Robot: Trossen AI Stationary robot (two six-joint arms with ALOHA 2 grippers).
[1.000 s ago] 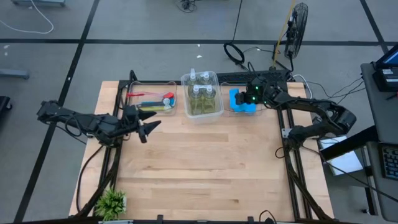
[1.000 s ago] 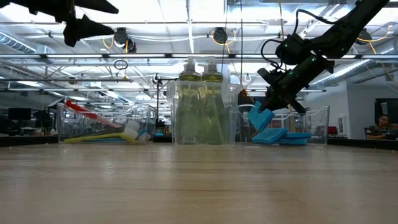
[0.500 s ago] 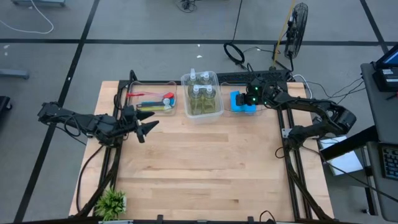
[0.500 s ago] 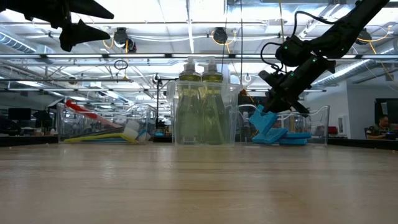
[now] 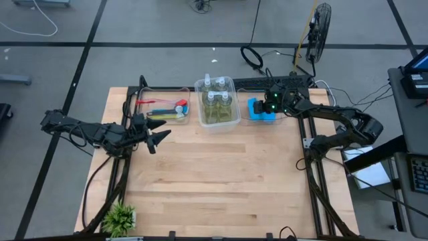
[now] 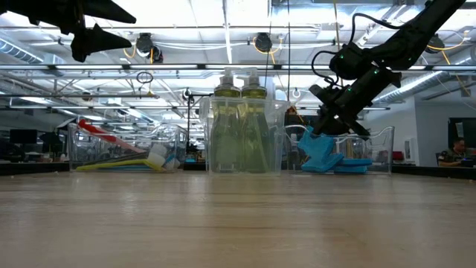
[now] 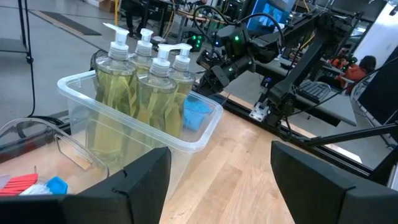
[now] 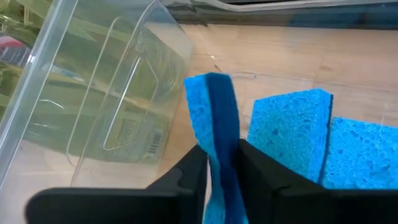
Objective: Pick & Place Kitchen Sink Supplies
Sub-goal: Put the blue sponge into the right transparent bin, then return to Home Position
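Standing on edge between the right gripper's (image 8: 222, 163) dark fingers (image 8: 190, 168) is a flat bright-blue rectangular sponge (image 8: 214, 118) — the fingers flank it closely on both sides, but whether they press it cannot be told. It sits in the clear plastic bin at the table's far right (image 5: 262, 119), beside more blue sponges (image 8: 314, 146). The middle clear bin (image 7: 146, 134) holds four clear bottles of yellow-green liquid (image 7: 140, 87); its barcode sticker (image 8: 155, 139) is unreadable. The left gripper (image 5: 160, 136) hovers with jaws apart, holding nothing, near the bin of slim long-handled brushes (image 5: 164, 107).
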